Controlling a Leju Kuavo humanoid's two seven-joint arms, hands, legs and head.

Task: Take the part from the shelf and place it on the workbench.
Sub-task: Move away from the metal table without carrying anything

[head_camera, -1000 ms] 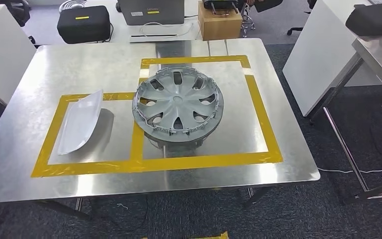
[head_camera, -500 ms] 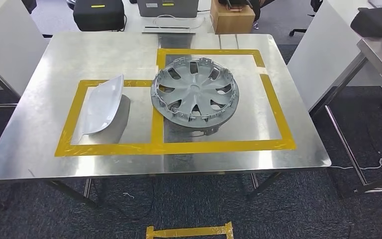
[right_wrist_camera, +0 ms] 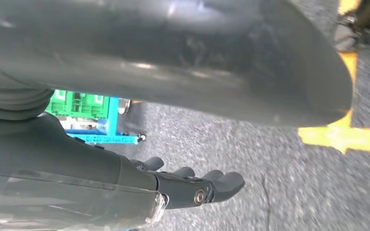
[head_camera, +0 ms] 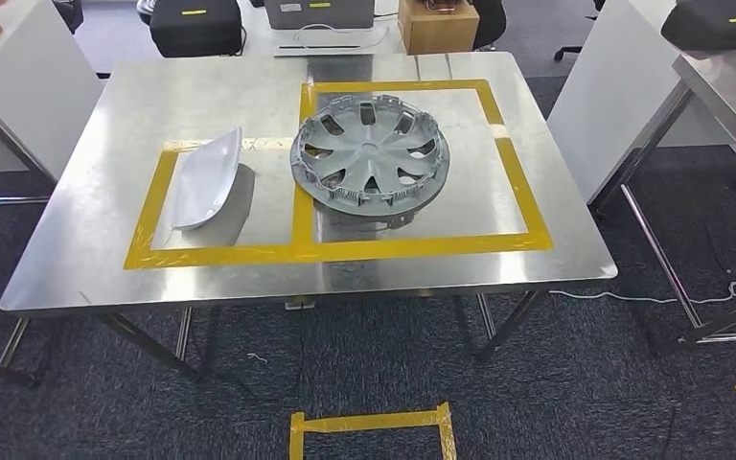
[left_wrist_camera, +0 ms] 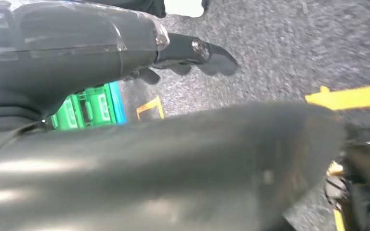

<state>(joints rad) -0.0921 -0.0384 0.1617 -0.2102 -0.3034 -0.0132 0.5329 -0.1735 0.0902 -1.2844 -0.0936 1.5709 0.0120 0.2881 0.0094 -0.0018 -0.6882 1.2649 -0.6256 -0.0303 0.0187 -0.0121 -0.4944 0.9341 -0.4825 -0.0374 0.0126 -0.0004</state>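
In the head view a steel bench point(head_camera: 105, 249) fills the middle of the frame, with yellow tape point(head_camera: 345, 251) marking two rectangles on its top. Left of centre, inside the smaller taped rectangle, a pale grey curved cover point(head_camera: 206, 178) lies with one long edge raised, and it throws a shadow to its right. Just right of it, at the upper centre of the frame, the part, a grey wheel cover point(head_camera: 370, 157), rests inside the larger taped rectangle, slightly tilted, and its left rim lies over the tape line between the two rectangles. At the upper edge, behind the bench, stand a black case point(head_camera: 195, 26) and, more to the right, a cardboard box point(head_camera: 437, 25). At the lower centre a yellow tape mark point(head_camera: 372, 422) sits on the dark carpet. In the left wrist view the left hand point(left_wrist_camera: 188, 53) shows above grey carpet with its dark fingers stretched out and holding nothing. In the right wrist view the right hand point(right_wrist_camera: 197, 185) also hangs over the carpet, fingers extended side by side, nothing in them, and a green crate point(right_wrist_camera: 79, 105) is seen behind it.
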